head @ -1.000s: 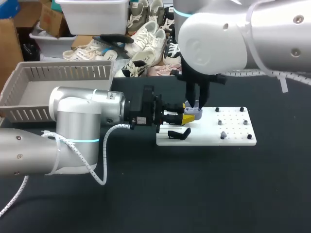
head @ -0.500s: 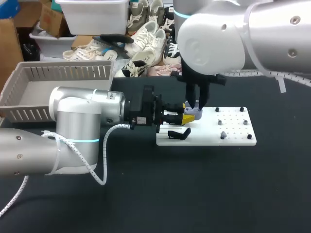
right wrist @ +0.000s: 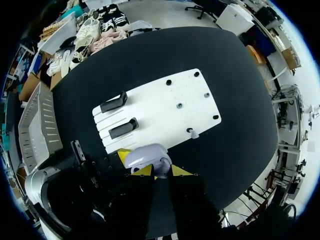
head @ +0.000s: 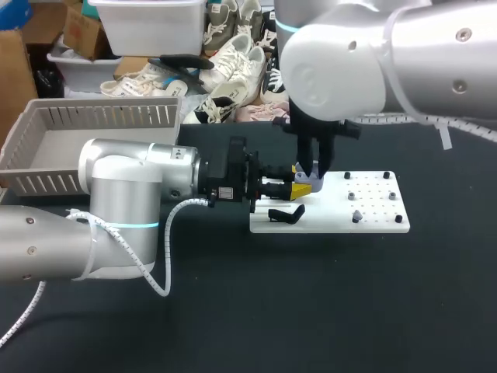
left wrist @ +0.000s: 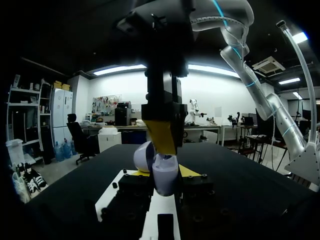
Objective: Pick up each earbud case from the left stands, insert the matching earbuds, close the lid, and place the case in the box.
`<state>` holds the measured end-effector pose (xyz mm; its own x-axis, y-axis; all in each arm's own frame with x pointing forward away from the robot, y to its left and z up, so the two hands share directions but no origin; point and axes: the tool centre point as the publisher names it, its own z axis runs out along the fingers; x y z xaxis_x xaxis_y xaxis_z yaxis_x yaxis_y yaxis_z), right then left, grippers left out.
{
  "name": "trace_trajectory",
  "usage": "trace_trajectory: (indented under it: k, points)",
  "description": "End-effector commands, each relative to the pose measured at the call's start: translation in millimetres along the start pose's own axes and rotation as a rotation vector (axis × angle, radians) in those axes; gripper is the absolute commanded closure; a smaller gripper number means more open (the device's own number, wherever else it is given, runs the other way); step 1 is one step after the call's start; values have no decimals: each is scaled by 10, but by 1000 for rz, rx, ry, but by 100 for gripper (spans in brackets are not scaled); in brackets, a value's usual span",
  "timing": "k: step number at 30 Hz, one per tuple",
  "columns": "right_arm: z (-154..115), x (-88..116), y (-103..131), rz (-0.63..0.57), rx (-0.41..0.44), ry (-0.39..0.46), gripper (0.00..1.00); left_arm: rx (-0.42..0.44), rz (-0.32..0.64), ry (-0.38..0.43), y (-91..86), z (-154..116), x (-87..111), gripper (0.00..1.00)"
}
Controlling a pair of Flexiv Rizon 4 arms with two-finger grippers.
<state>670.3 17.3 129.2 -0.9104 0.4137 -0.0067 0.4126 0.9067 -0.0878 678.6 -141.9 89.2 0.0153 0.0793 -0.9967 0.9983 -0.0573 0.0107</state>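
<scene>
A lavender earbud case [head: 312, 179] is off its stand at the left end of the white board [head: 373, 203], with my left gripper [head: 300, 189] shut on it from the sides. In the left wrist view the case [left wrist: 165, 175] sits between that gripper's own jaws with its lid tipped back. My right gripper [head: 314, 165] comes straight down onto it. Its yellow tips [right wrist: 142, 171] stand close together on a small lavender earbud [right wrist: 162, 163] at the case [right wrist: 142, 155] opening. Another earbud [head: 356, 215] rests on a peg.
Two black stands [right wrist: 114, 102] [right wrist: 124, 128] on the board's left part are bare. Small black pegs [head: 386, 175] dot its right part. A grey slatted box [head: 46, 148] stands at the table's far left, behind my left arm.
My right arm has barely moved. Both grippers keep the same width and the case stays where it was.
</scene>
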Motion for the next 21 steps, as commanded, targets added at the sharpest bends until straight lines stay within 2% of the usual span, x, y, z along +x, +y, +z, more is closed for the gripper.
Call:
trace_trajectory:
  k: [1, 10, 11, 13, 15, 21]
  points:
    - [20, -32, 29, 0, 13, 11, 100, -1, 0, 1, 4, 3, 2, 100]
    - [56, -46, 34, 2, 21, 21, 100, -1, 0, 1, 4, 3, 2, 100]
    - [57, -46, 33, 4, 21, 21, 84, -1, 0, 1, 4, 3, 2, 100]
    - [48, -38, 16, 13, 13, 22, 68, -1, 0, 1, 4, 3, 2, 100]
    - [22, -26, -14, 23, 4, 22, 65, -1, 0, 1, 4, 3, 2, 100]
    - [-135, 57, -171, 49, -36, -11, 64, -1, 0, 1, 4, 3, 2, 100]
